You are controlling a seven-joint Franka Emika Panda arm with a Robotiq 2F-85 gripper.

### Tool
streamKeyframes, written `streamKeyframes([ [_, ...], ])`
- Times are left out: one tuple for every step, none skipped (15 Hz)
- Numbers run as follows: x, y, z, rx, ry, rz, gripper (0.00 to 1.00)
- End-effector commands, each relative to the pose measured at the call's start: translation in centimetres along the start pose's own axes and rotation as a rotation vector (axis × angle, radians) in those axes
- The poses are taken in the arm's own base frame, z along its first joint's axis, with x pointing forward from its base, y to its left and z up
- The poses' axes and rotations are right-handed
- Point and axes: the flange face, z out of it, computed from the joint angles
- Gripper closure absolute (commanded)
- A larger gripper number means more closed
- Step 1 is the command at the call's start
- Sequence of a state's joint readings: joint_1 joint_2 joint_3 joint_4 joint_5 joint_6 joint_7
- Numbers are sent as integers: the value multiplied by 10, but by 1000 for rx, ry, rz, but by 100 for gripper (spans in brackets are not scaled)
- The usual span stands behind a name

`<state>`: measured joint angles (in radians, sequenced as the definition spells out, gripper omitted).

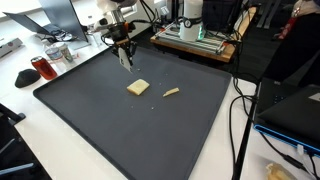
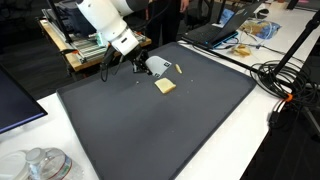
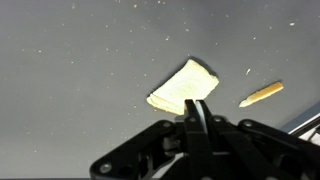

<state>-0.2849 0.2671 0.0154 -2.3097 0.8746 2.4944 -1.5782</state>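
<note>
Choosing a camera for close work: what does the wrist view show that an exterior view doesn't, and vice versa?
Only the wrist view: the hand from close behind, its fingers shut on something thin and pale, and pale specks scattered over the surface.
Only an exterior view: the white arm, the white table around the mat, and a laptop and cables beyond it.
Both: the dark mat, the pale square piece ahead of the hand, and the thin stick lying beside it, apart from it.
</note>
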Motion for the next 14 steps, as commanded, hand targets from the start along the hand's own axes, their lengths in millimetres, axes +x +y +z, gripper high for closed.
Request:
streamKeyframes([
  [4,-46,-17,-108,-38,13,99],
  [10,-56,-18,-144,-54,7,99],
  [16,-66,-19,-171,-71,-10,99],
  [22,-75,-20,-196,-95,-32,99],
  [27,-84,-20,-217,-132,-63,99],
  [31,-90,-19,-231,-163,-96,99],
  [29,-97,-14,-254,-199,-142,99],
  [32,-100,-13,-271,-227,-191,99],
  [34,-100,-10,-290,-256,-230,99],
  [39,-99,-9,-303,-287,-276,99],
  [44,-95,-8,-315,-323,-314,99],
  [55,-92,-11,-326,-361,-359,99],
  [66,-89,-16,-346,-397,-398,99],
  [80,-88,-22,-367,-436,-439,99],
])
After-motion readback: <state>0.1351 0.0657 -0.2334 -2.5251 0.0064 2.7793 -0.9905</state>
